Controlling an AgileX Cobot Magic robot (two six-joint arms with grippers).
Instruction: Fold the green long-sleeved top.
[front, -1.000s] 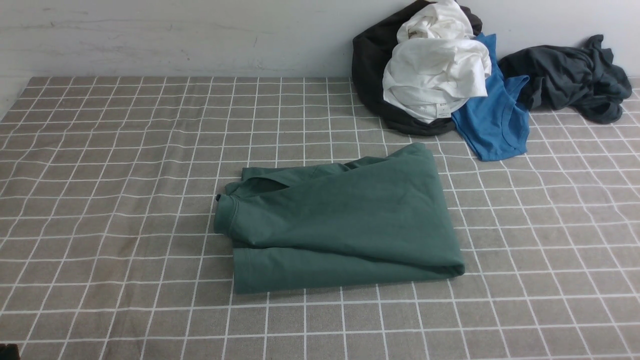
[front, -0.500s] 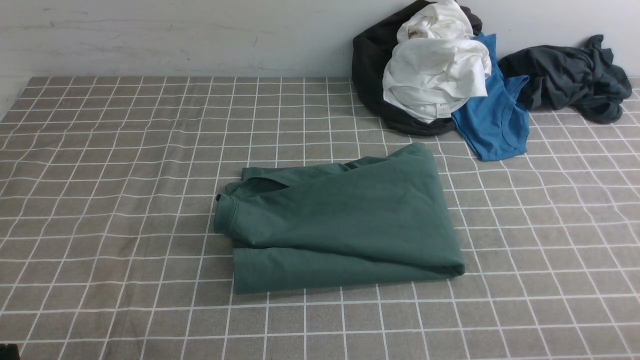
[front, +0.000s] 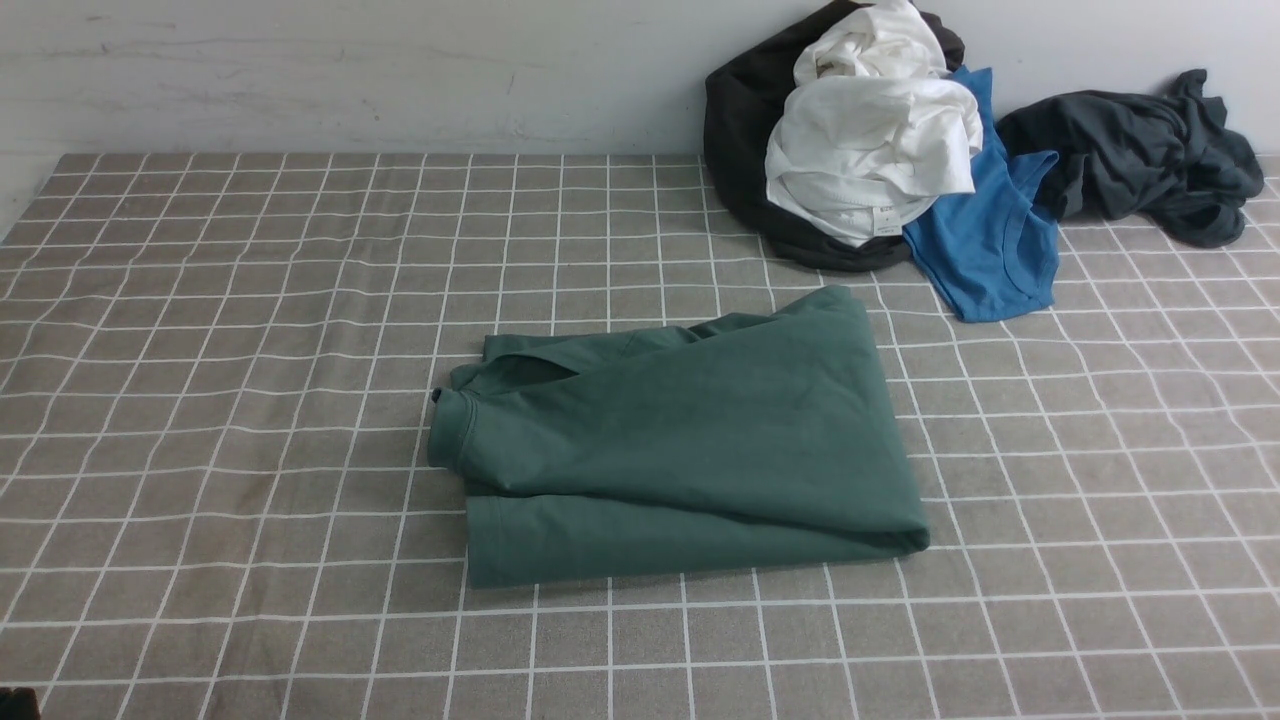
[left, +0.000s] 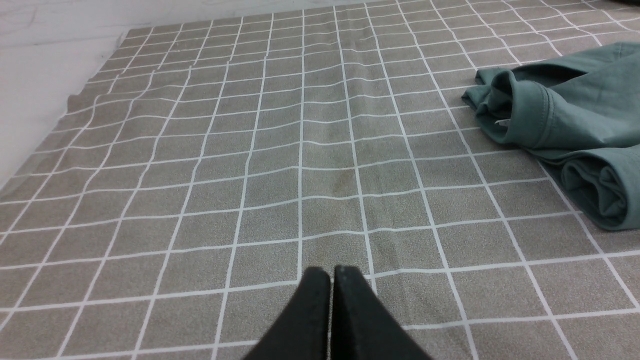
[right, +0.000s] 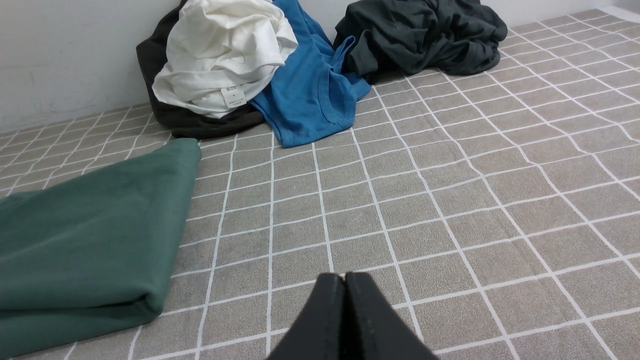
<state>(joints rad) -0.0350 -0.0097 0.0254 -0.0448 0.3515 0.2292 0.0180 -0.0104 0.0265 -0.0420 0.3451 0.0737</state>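
The green long-sleeved top (front: 680, 450) lies folded into a compact rectangle in the middle of the checked cloth, its ribbed neck at the left end. Its neck end shows in the left wrist view (left: 560, 120) and its other end in the right wrist view (right: 90, 230). The logo is hidden. My left gripper (left: 331, 272) is shut and empty, above bare cloth well apart from the top. My right gripper (right: 345, 277) is shut and empty, above bare cloth beside the top. Neither gripper shows in the front view.
A pile of a black garment (front: 740, 130) and a white garment (front: 870, 140) sits at the back right by the wall, with a bright blue top (front: 990, 240) and a dark charcoal garment (front: 1140, 150) beside it. The grey checked cloth (front: 250, 350) covers the table.
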